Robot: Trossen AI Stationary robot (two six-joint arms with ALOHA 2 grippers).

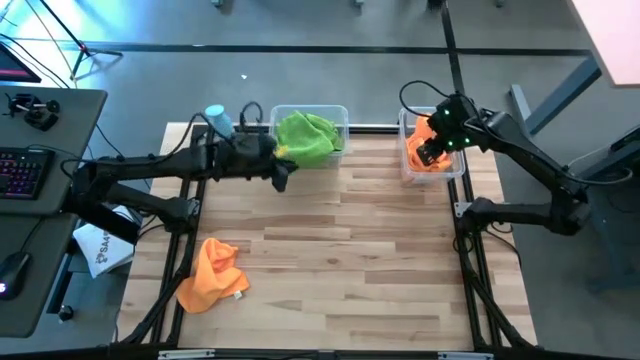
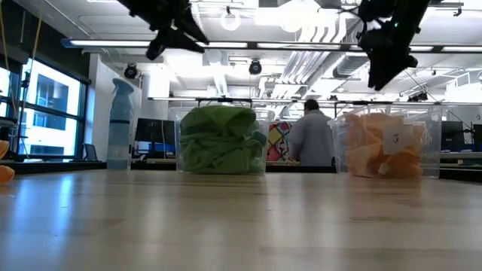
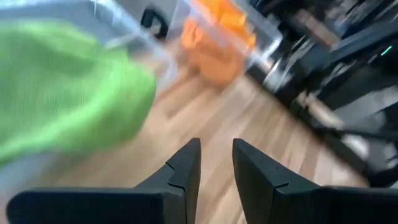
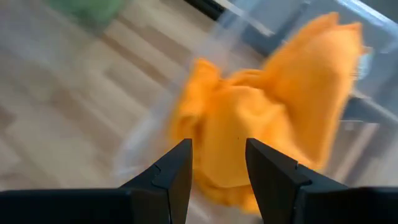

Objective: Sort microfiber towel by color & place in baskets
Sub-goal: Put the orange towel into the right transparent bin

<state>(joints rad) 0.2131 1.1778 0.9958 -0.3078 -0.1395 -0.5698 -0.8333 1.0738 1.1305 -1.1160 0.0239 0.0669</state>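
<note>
1. The left pincer (image 1: pixel 281 176) hangs just beside the wider basket (image 1: pixel 340 115) of green towel (image 1: pixel 306 136), fingers apart, empty.
2. The right pincer (image 1: pixel 432 153) hangs over the narrower basket (image 1: pixel 405 172) of orange towels (image 1: pixel 424 160), fingers apart, empty.
3. A loose orange towel (image 1: pixel 209 275) lies on the tabletop (image 1: pixel 350 250).

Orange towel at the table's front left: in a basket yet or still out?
Out. The orange towel lies crumpled on the bare wooden table, far from both baskets; the right basket already holds other orange cloth.

Black arms (image 1: pixel 150 170), wedge-shaped fingers (image 3: pixel 183 171).
</note>
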